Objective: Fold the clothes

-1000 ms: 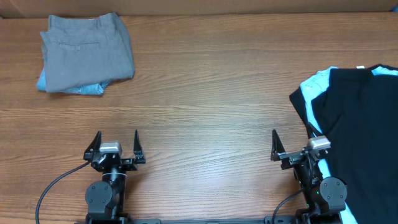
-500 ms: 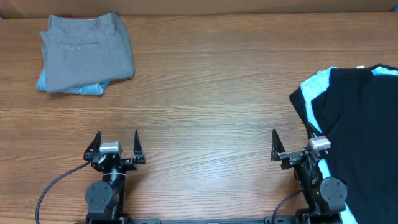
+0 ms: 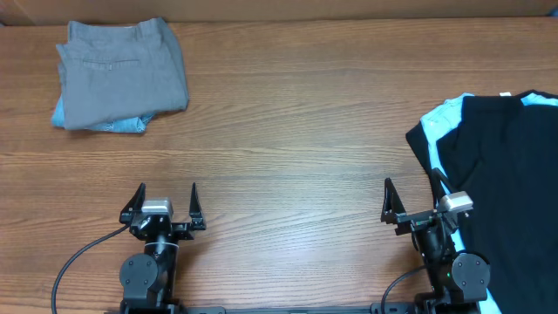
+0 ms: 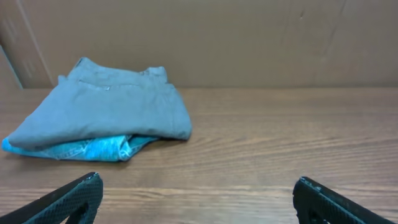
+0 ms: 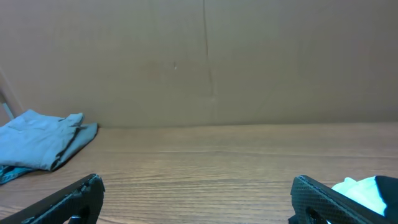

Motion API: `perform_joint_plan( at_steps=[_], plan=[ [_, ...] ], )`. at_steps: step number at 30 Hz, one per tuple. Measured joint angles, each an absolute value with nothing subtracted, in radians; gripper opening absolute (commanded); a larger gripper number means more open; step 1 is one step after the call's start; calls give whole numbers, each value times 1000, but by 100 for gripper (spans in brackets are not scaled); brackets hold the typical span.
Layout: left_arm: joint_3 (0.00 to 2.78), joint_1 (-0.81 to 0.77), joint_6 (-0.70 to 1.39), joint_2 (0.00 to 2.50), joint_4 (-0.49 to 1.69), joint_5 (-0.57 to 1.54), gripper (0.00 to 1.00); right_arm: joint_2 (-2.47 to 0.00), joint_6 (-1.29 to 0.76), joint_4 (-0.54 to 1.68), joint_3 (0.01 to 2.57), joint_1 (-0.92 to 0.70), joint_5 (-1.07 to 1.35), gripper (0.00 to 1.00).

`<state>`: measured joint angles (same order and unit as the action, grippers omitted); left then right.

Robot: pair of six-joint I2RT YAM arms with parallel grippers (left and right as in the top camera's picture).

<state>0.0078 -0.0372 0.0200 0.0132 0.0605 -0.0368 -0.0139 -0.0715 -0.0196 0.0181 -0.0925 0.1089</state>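
Black T-shirt point(image 3: 510, 166): unfolded, at the right edge of the table point(image 3: 288, 131), lying over light blue T-shirt point(image 3: 436, 122), which shows along its left side. Right gripper point(image 3: 411, 183): just beside it, released, empty. Left gripper point(image 3: 167, 187): released, empty, well apart. Grey trousers point(image 3: 122, 74): folded, far left corner.
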Motion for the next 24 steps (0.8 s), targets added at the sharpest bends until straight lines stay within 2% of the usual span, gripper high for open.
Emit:
perform_joint_plan(
  at_steps=[6,13,18,24],
  plan=[
    [8,-37,21,14,-78,-9,100,-14,-103,-83,18,-93,125,100],
    [13,-37,23,14,-262,38,100,-15,-121,-56,58,-93,123,100],
    [115,-37,21,27,-81,53,100,-68,-135,94,237,-93,102,100],
    [407,-37,3,199,139,49,100,-375,-153,297,524,-93,125,100]
  ],
)
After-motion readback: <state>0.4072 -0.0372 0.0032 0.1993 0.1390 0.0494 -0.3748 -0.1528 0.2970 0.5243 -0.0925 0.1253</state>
